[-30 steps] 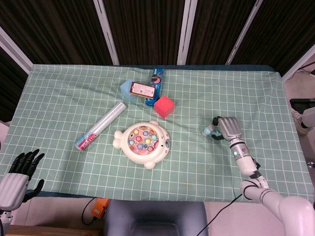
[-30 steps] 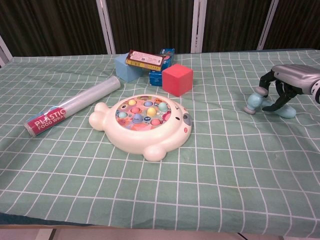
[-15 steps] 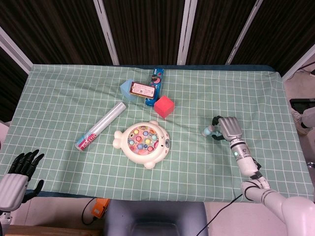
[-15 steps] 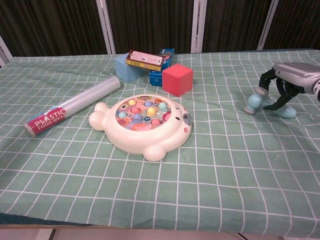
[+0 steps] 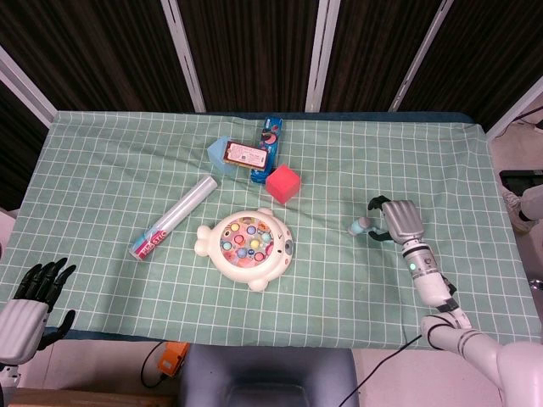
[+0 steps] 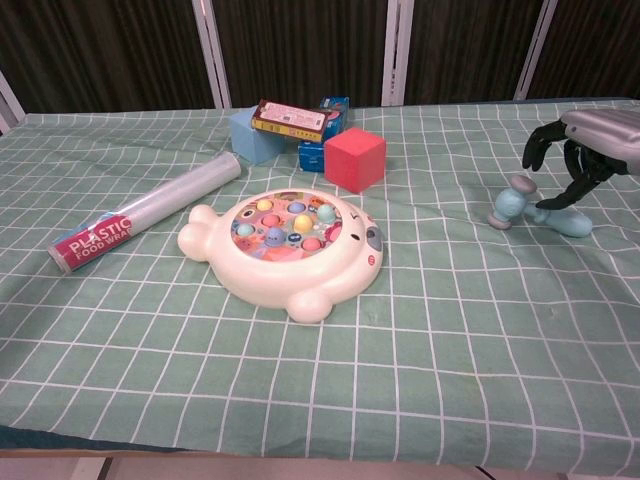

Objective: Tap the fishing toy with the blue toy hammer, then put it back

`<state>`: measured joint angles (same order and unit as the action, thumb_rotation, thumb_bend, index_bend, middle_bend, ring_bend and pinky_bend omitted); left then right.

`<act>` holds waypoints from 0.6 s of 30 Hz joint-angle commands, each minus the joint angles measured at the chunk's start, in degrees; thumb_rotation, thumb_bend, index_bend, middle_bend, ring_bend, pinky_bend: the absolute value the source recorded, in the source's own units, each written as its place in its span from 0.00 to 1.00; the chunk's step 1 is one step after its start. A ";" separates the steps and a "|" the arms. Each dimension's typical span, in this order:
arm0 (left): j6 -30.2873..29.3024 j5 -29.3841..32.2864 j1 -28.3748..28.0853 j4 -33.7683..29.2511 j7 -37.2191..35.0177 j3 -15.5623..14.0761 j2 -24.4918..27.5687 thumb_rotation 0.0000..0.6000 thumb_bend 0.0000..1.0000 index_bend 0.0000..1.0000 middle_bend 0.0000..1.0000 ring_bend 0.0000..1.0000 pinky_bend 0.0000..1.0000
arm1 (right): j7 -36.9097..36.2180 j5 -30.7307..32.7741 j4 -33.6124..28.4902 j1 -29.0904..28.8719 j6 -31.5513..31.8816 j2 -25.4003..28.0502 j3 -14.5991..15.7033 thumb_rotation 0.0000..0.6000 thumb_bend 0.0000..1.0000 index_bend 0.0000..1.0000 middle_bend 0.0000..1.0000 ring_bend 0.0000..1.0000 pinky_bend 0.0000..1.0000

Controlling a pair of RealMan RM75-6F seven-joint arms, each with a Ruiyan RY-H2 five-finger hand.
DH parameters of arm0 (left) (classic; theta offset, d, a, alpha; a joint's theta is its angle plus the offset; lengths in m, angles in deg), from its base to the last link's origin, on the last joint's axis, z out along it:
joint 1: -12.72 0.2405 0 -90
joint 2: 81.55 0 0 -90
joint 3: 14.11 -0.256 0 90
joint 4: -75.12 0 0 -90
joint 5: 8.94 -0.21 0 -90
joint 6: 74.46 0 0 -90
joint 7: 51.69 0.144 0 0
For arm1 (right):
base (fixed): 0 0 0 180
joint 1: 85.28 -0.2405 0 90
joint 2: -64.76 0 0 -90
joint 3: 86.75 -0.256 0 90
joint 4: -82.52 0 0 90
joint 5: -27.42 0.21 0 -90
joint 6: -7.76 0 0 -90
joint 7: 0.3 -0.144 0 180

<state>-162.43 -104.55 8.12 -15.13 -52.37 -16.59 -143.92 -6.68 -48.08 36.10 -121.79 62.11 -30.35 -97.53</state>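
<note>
The blue toy hammer (image 5: pixel 361 225) (image 6: pixel 527 209) lies flat on the green checked cloth at the right, its head pointing left. My right hand (image 5: pixel 400 219) (image 6: pixel 588 148) hovers just over its handle with fingers spread and curved downward, holding nothing. The dark fingertips (image 6: pixel 572 190) hang close to the handle. The white fish-shaped fishing toy (image 5: pixel 246 242) (image 6: pixel 285 245) sits mid-table, well to the left of the hammer. My left hand (image 5: pixel 30 301) rests off the table's near left corner with its fingers apart and empty.
A plastic wrap roll (image 5: pixel 172 217) (image 6: pixel 140 215) lies left of the fishing toy. Behind the toy stand a red cube (image 5: pixel 283 183) (image 6: pixel 354 158), a flat printed box (image 5: pixel 246 155) (image 6: pixel 290 118) on a light blue block, and a blue packet (image 5: pixel 271 131).
My right hand has opened and drawn up, off the hammer. The hammer stays on the cloth. The left hand has not moved.
</note>
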 commanded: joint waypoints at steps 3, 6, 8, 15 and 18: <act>-0.04 -0.02 0.00 -0.04 0.06 0.03 -0.04 1.00 0.41 0.00 0.01 0.00 0.07 | 0.58 -0.85 -4.69 1.91 3.57 2.94 0.20 1.00 0.31 0.50 0.48 0.67 0.69; -0.25 -0.16 0.03 0.02 0.09 0.06 -0.10 1.00 0.41 0.00 0.01 0.00 0.07 | 1.33 -1.23 -9.43 3.60 5.42 5.54 0.82 1.00 0.30 0.42 0.41 0.57 0.60; -0.56 -0.19 0.13 0.15 0.08 0.15 -0.20 1.00 0.41 0.00 0.01 0.00 0.07 | 2.08 -1.95 -14.24 5.26 7.21 8.01 1.77 1.00 0.29 0.32 0.32 0.40 0.47; -2.15 -1.34 0.00 1.71 -1.36 0.64 -0.99 1.00 0.41 0.00 0.00 0.00 0.06 | 16.35 -5.02 -40.99 16.42 17.32 22.65 10.58 1.00 0.23 0.00 0.00 0.00 0.01; -1.89 -1.34 0.01 1.94 -1.13 0.44 -1.06 1.00 0.41 0.00 0.00 0.00 0.06 | 20.79 -7.79 -45.43 21.88 24.51 24.35 14.04 1.00 0.23 0.00 0.00 0.00 0.00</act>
<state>-164.43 -105.94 8.13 -13.17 -53.57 -16.08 -145.01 6.43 -52.60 -0.87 -107.80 77.62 -12.01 -89.21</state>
